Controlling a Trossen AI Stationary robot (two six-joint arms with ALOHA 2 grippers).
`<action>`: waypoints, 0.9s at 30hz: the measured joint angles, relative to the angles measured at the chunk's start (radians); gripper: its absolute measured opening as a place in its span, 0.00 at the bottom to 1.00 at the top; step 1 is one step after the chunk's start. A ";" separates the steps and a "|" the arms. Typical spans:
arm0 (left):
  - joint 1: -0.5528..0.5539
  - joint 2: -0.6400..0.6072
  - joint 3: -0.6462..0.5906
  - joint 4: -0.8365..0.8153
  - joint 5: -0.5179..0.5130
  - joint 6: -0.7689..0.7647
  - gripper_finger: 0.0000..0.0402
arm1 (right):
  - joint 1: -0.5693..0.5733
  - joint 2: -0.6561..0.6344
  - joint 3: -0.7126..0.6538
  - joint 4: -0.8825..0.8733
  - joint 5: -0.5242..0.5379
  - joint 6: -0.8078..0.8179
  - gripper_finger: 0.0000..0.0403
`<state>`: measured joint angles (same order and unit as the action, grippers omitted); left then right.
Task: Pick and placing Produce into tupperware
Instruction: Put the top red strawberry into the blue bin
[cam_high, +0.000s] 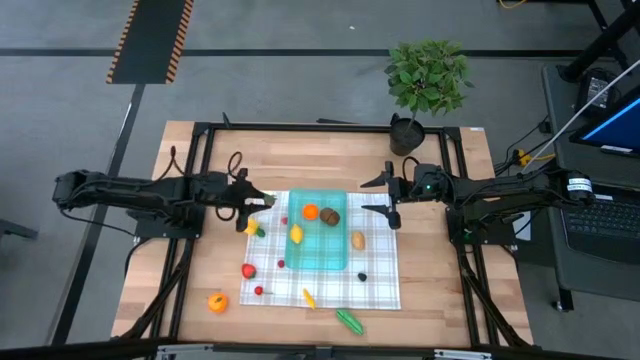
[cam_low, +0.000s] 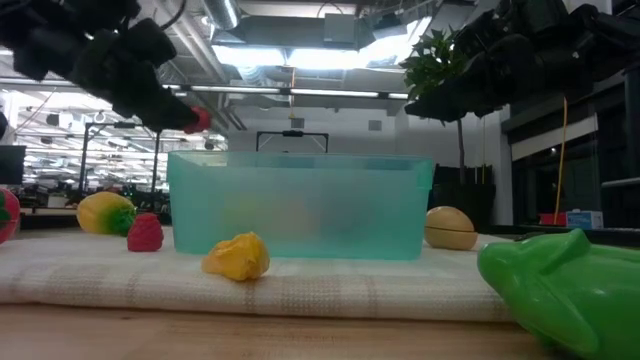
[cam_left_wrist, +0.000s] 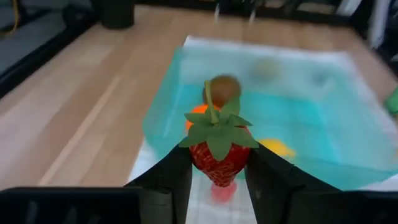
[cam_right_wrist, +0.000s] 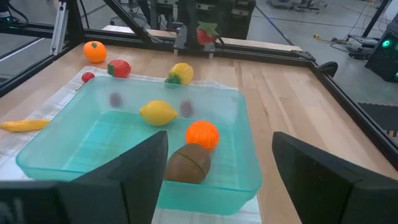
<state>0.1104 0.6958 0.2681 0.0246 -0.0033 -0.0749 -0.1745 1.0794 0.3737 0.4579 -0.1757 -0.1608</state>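
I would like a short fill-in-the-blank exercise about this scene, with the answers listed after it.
1. The left gripper is shut on a red ____.
2. Inside the tupperware lie an orange, a brown piece and a ____ lemon.
3. The right gripper, beside the tupperware, holds nothing and its fingers are ____.
4. The tupperware rests on a checked ____.

Answers: strawberry; yellow; open; cloth

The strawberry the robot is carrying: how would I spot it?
Find the teal tupperware on the checked cloth. Just off its left side, the left gripper holds a red strawberry, the only piece lifted off the table, leafy green cap upward.
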 joint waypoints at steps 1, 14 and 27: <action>0.006 -0.008 -0.018 0.035 0.019 0.000 0.29 | 0.000 0.000 0.000 0.001 0.000 0.000 0.72; 0.045 -0.033 -0.117 0.259 0.191 0.052 0.30 | 0.000 0.000 0.000 0.005 0.000 -0.002 0.72; 0.045 -0.034 -0.121 0.307 0.084 0.007 0.30 | 0.000 0.000 0.000 0.023 0.000 -0.005 0.72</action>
<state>0.1551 0.6617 0.1471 0.3321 0.0811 -0.0681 -0.1745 1.0794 0.3737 0.4808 -0.1757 -0.1658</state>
